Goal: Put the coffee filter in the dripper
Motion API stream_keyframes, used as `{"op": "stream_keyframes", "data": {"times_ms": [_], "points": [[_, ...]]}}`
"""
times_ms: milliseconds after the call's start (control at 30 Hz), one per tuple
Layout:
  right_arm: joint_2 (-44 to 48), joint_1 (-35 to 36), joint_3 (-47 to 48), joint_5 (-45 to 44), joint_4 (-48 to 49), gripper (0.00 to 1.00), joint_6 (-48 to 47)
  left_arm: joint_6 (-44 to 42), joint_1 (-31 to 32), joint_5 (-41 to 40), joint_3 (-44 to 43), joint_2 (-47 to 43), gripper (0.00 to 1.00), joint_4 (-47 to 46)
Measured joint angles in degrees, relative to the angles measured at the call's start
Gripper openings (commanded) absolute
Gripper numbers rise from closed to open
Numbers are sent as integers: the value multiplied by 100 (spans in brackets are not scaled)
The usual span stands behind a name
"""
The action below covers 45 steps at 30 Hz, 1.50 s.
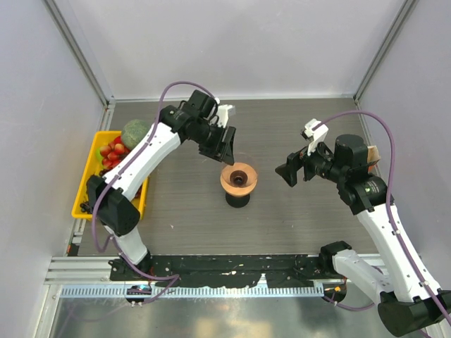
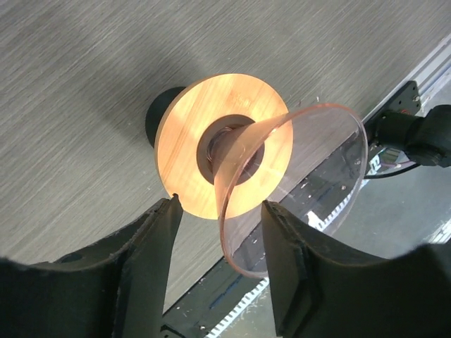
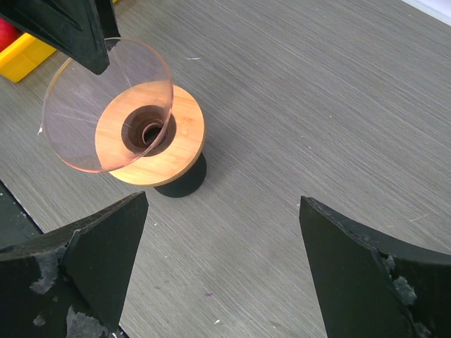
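Observation:
The dripper (image 1: 239, 177) is a round orange-brown ring with a dark centre hole on a black base, mid-table; it also shows in the left wrist view (image 2: 184, 134) and the right wrist view (image 3: 176, 144). A clear pinkish cone (image 2: 310, 169) sits tilted in its hole (image 3: 91, 113). My left gripper (image 1: 227, 144) is open just above it, the cone's rim between its fingers (image 2: 222, 204). My right gripper (image 1: 287, 172) is open and empty to the dripper's right (image 3: 224, 199). A tan-brown piece (image 1: 372, 153), apparently the coffee filter, shows partly behind the right arm.
A yellow basket (image 1: 83, 189) with round red fruit (image 1: 111, 153) and a green melon (image 1: 135, 131) stands at the left wall. White walls close in the back and sides. A black rail (image 1: 232, 267) runs along the near edge.

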State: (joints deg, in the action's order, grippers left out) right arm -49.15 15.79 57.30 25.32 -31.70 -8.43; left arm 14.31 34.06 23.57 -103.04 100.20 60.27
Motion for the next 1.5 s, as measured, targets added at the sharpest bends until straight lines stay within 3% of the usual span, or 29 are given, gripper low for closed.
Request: {"op": "stream_keyframes", "data": {"times_ms": [200,400,633,800,1167,1267,1500], "points": [[-96,0,2,273,103,100,125,39,-468,190,280,-745,53,-304],[-730,0,66,678,433,87,466,59,-946,728,1464,-2081,53,-1172],[-1657,2,129,1202,772,74,1038,114,-903,1779,2726,-2162,46,-2127],[-1615,2,116,1451,1034,64,1294,433,-1034,2634,3397,-2262,40,-3008],[-1687,2,92,1794,1414,55,1768,977,-1058,2962,3471,-2197,37,-3639],[-1742,2,90,1840,1419,53,1818,990,-1058,2924,3471,-2184,43,-3654],[-1814,2,79,1884,1419,51,1847,909,-1139,2487,3471,-2184,44,-3530]]}}
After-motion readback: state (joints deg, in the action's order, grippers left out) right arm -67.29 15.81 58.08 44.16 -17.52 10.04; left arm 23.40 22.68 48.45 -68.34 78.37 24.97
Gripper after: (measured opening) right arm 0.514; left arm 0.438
